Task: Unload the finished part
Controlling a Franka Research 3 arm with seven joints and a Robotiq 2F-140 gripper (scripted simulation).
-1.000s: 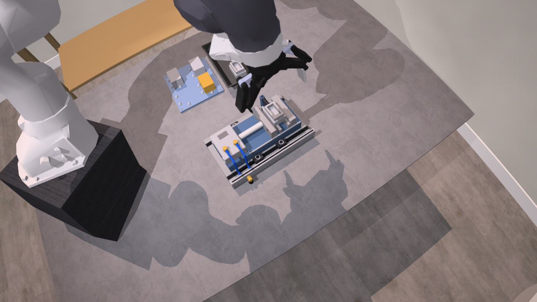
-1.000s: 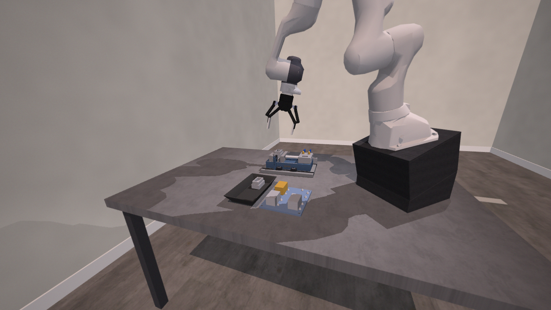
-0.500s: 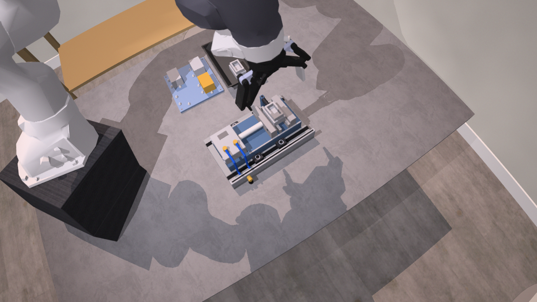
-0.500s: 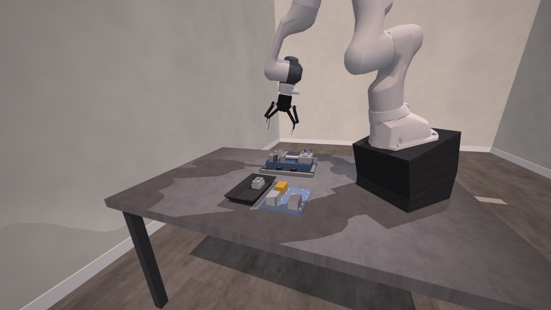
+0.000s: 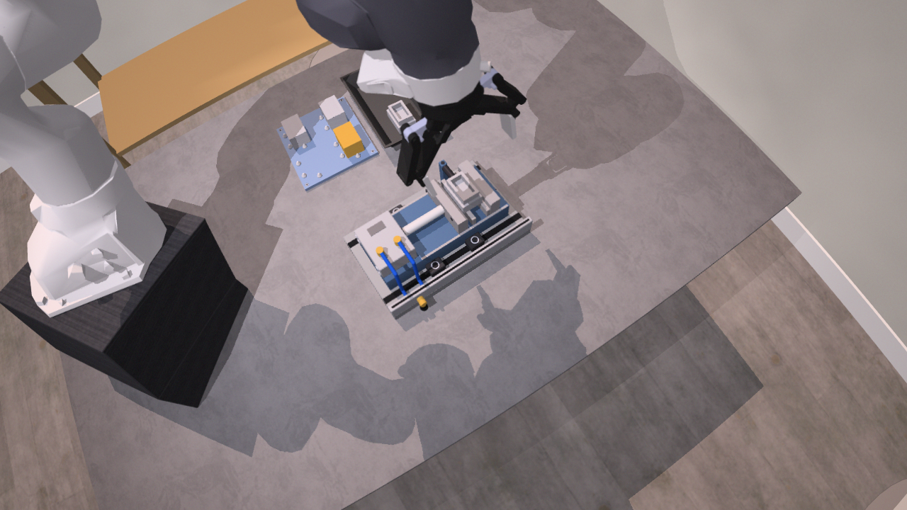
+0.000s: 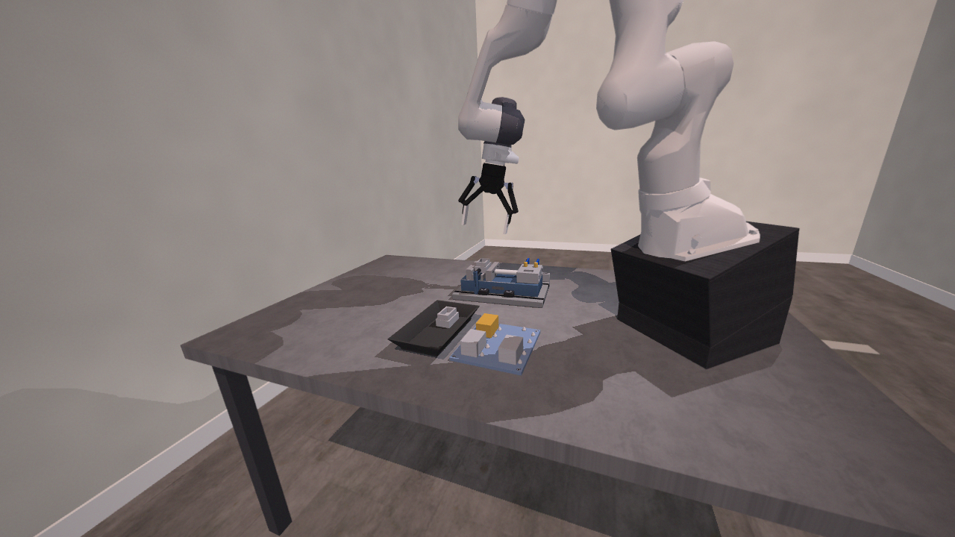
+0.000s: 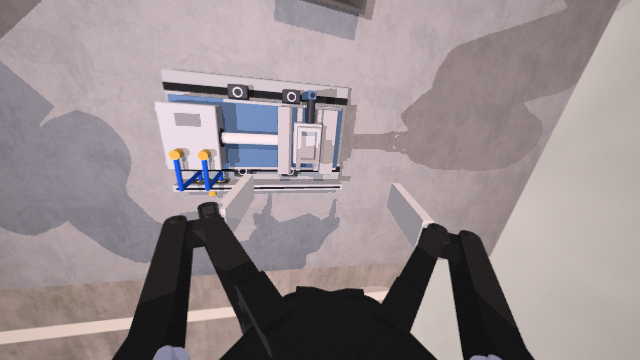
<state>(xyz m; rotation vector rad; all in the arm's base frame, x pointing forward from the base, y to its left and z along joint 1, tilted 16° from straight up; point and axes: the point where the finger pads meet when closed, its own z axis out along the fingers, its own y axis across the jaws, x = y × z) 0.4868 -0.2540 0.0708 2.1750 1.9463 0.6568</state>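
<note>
The vise (image 5: 431,236) (image 6: 497,286) (image 7: 250,125) stands mid-table on a railed base. The finished part (image 5: 463,187) (image 6: 484,269) (image 7: 306,145), a pale grey block with a rectangular pocket facing up, sits between the jaws at the vise's far end. My gripper (image 5: 459,145) (image 6: 484,220) (image 7: 322,190) is wide open and empty. It hangs high above the table, beside the jaw end of the vise. The black outfeed tray (image 5: 370,117) (image 6: 420,332) lies beyond the vise and is partly hidden by my wrist in the overhead view.
A second grey pocketed part (image 5: 400,112) (image 6: 445,315) lies in the tray. A blue fixture plate (image 5: 317,168) (image 6: 494,350) with an orange block (image 5: 347,138) (image 6: 487,324) and two grey blocks lies beside the tray. The black robot pedestal (image 5: 145,316) (image 6: 700,300) stands nearby.
</note>
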